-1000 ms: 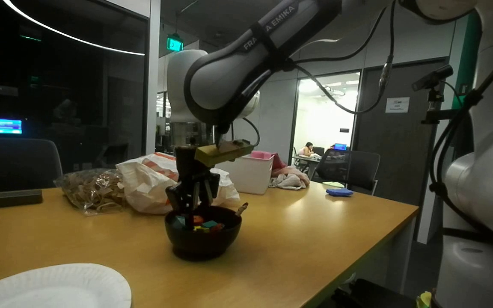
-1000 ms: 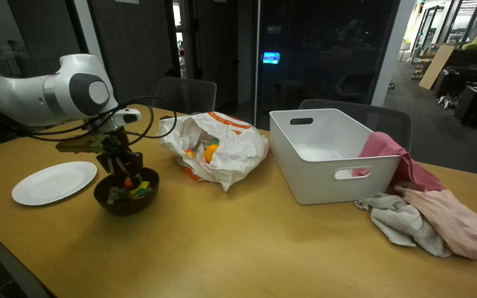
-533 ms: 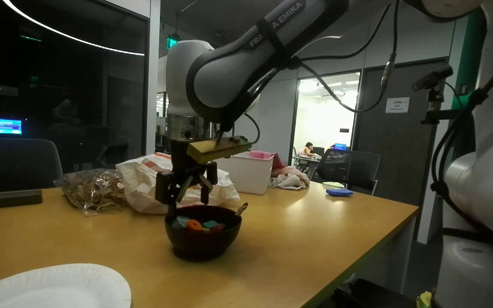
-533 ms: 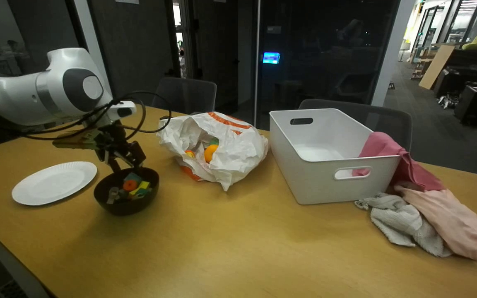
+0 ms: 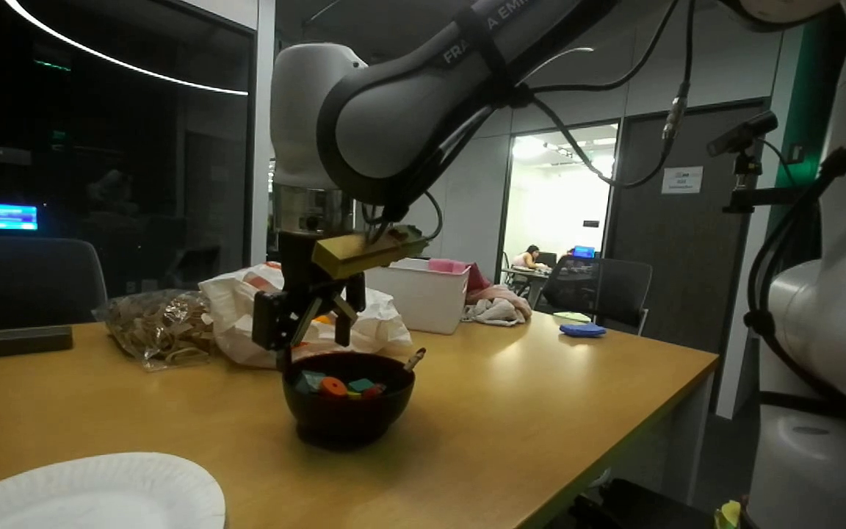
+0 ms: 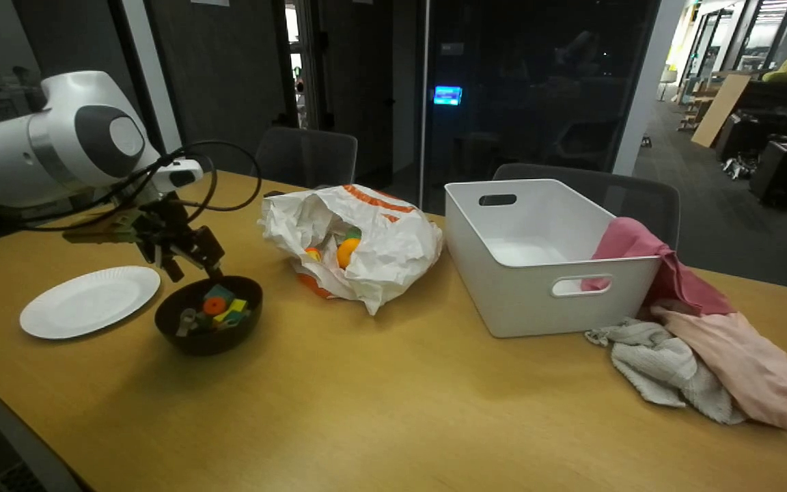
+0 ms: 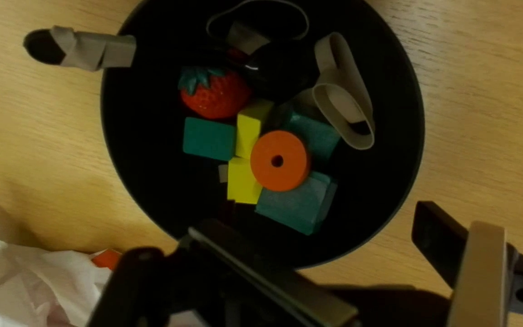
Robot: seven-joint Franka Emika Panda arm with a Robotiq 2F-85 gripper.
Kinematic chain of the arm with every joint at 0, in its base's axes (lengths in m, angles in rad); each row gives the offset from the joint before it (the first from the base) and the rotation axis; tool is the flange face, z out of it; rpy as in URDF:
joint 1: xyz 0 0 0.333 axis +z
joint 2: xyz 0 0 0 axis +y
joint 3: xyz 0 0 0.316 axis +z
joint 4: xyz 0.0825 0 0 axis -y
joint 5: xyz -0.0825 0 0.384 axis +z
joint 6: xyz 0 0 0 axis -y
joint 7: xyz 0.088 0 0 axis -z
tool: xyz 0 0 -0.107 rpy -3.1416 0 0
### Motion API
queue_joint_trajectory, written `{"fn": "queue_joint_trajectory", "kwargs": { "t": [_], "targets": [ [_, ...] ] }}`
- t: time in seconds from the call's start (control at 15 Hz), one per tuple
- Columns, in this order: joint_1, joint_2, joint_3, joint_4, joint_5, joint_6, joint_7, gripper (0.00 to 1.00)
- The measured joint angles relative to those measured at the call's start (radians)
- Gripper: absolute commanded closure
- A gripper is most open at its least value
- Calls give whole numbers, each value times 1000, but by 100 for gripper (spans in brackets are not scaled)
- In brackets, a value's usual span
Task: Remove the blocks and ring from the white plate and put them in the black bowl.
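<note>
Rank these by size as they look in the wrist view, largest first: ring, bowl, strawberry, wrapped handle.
1. Bowl, clearly largest.
2. Wrapped handle, the part showing.
3. Ring and strawberry, too alike to rank.

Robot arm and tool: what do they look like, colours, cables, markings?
The arm is rounded, white and grey, with pale lettering, "FRA" legible, beside a black strap. Black cables loop alongside. The tool is black, angular and two-fingered, with a yellowish bar attached above.

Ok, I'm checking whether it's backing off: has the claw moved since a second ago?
Yes: in an exterior view, the claw has risen out of the black bowl and shifted toward the white plate.
</note>
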Motion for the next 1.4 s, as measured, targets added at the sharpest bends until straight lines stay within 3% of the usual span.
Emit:
{"fn": "queue_joint_trajectory", "kwargs": {
  "t": [0.2,0.67,1.2,1.4],
  "targets": [
    [-3,7,-1,16,-13,0,86,0],
    [-74,-30,-66,78,92,-39,208,0],
    [-171,-66,-151,41,142,-162,200,0],
    [-183,-71,-173,23,202,-231,92,0]
  ]
}}
